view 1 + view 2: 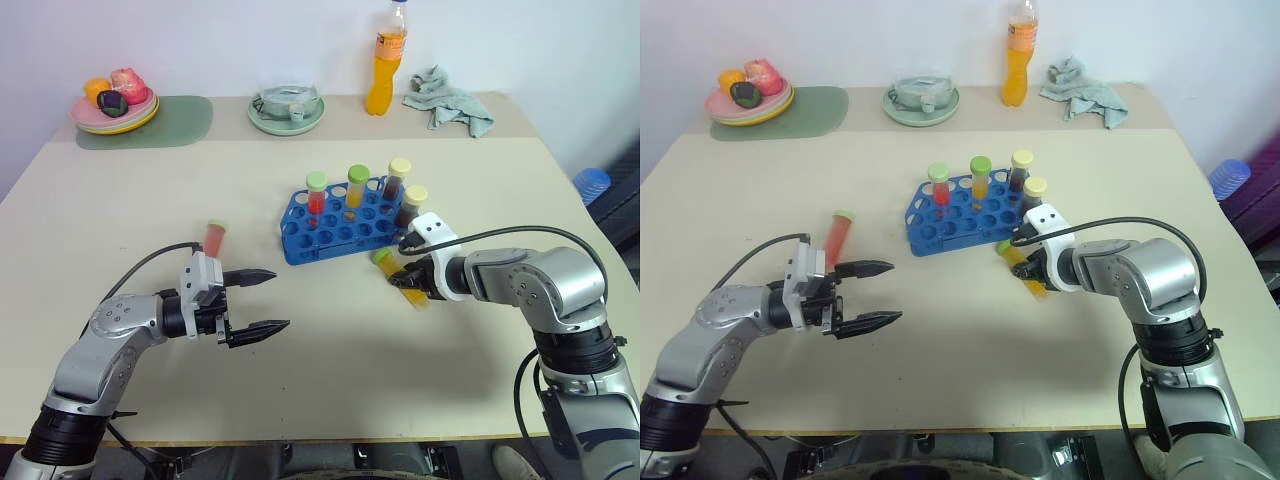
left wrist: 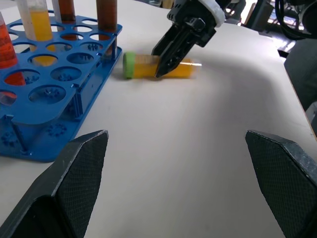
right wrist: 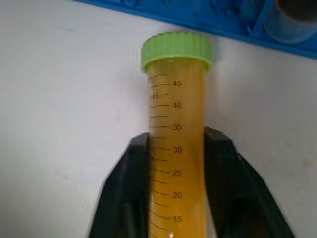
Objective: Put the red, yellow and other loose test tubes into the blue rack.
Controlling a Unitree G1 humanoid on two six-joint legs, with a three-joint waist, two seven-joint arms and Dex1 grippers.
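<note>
A yellow test tube (image 3: pixel 178 114) with a green cap lies on the table just in front of the blue rack (image 1: pixel 330 237), at its right end. My right gripper (image 1: pixel 405 279) is shut on this tube, its black fingers (image 3: pixel 126 183) pressing both sides of the middle. The rack holds several upright capped tubes. A red test tube (image 1: pixel 214 238) lies loose on the table to the rack's left. My left gripper (image 1: pixel 268 298) hovers open just in front of and to the right of the red tube, pointing toward the right, with nothing between its fingers.
Along the table's far edge stand a plate of fruit (image 1: pixel 113 103) on a green mat (image 1: pixel 170 125), a green dish (image 1: pixel 287 108), an orange drink bottle (image 1: pixel 387 60) and a crumpled cloth (image 1: pixel 450 100). A blue object (image 1: pixel 592 184) sits off the table's right side.
</note>
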